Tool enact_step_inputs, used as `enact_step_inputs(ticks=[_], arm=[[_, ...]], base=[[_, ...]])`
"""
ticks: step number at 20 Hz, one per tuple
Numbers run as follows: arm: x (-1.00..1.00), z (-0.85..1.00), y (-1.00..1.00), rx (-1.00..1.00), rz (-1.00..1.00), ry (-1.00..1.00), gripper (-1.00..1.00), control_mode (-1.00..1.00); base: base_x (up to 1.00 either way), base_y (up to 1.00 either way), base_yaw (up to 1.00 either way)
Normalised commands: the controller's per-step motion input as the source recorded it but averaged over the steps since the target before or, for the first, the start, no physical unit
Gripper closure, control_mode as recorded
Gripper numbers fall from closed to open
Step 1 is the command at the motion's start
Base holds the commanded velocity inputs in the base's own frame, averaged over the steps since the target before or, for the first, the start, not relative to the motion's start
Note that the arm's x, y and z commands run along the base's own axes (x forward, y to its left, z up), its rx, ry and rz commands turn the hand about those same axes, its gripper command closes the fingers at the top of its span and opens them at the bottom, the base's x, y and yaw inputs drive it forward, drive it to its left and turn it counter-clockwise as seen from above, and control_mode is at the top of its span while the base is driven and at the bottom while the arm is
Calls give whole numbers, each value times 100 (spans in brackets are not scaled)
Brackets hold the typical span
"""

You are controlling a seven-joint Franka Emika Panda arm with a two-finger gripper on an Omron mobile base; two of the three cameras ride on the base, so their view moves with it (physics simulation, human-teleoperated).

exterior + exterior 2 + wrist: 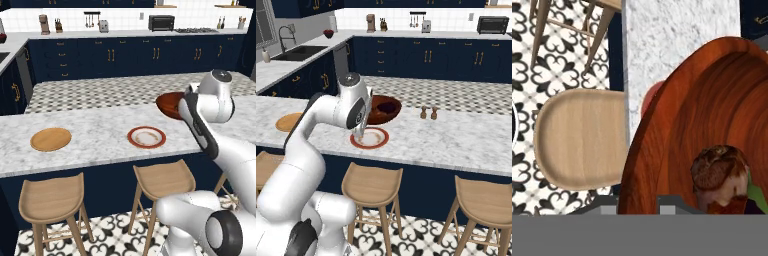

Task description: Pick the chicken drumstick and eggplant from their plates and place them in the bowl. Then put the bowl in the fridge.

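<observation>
My gripper (pixel 639 204) is shut on the near rim of the reddish-brown bowl (pixel 712 110), which hangs a little above the marble counter (pixel 100 127). The bowl (pixel 169 104) shows beside the white hand in the left base view, and the bowl (pixel 384 109) shows again in the right base view. Inside it lie the brown chicken drumstick (pixel 718 172) and, at the bottom right corner, a sliver of the dark purple eggplant (pixel 756 208). The red-rimmed plate (pixel 146 137) and the orange-tan plate (pixel 51 139) sit bare on the counter. The fridge is out of view.
Wooden stools (pixel 52 197) (pixel 162 179) stand along the counter's near side, one right below the hand (pixel 582 137). Two small shakers (pixel 427 112) stand on the counter right of the bowl. A sink (pixel 301 52) is at the far left, navy cabinets behind.
</observation>
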Motion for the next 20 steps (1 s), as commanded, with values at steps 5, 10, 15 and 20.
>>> enact_step_inputs(ticks=[5, 10, 15, 20], arm=[[-54, 25, 24, -8, 0, 0, 100, -100], [-27, 15, 31, 1, 0, 0, 100, -100], [-15, 11, 35, 3, 0, 0, 100, -100], [0, 3, -4, 4, -1, 1, 100, -100]], base=[[0, 0, 0], [0, 0, 0], [0, 0, 0], [0, 0, 0]])
